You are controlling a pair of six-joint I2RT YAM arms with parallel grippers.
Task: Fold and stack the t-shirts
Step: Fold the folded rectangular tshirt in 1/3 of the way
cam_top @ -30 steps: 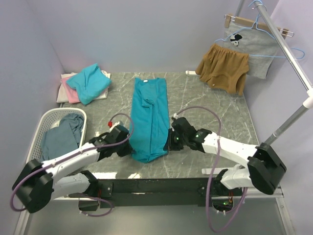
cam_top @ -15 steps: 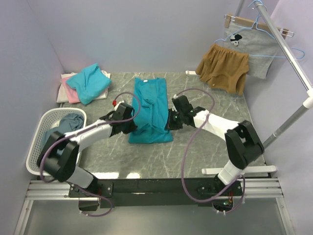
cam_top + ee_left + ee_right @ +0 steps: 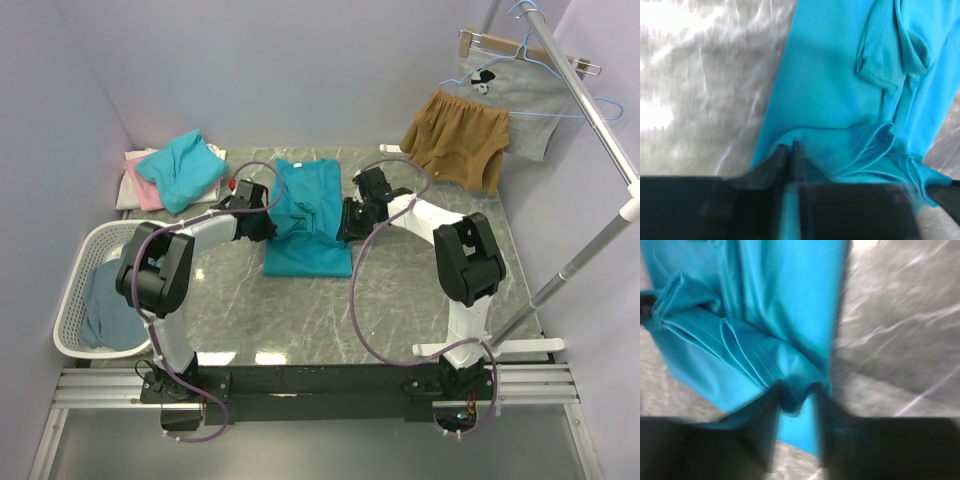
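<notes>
Behind both sets of fingers, toward the arm bases, the desk [image 3: 400, 300] lies bare where the shirt's tail hung a second ago. Then the teal t-shirt [image 3: 305, 250] was a long strip reaching almost to the near edge. Now its near end is a straight fold line, with the lower half doubled over the upper.

The left fingers [image 3: 264, 226] are just opening on the left corner of the hem. The right fingers [image 3: 347, 222] are opening on the right corner, where the wrist view shows cloth bunched between them. The hem spans the gap between the two, slack and rumpled in the middle. Both pairs have travelled away from the bases with it, so the half-fold is well under way.

Just beyond the fingers the collar end is uncovered, and the hem is now being laid down and let go.

To the left of the left fingers, the laundry basket [image 3: 70, 262] holds a slate-blue tee [image 3: 105, 300]. Further off on that side, the stack [image 3: 180, 168] of a teal tee over pink awaits this shirt.

Beyond the right fingers hang the tan shorts [image 3: 455, 140] and a grey garment [image 3: 520, 95].
</notes>
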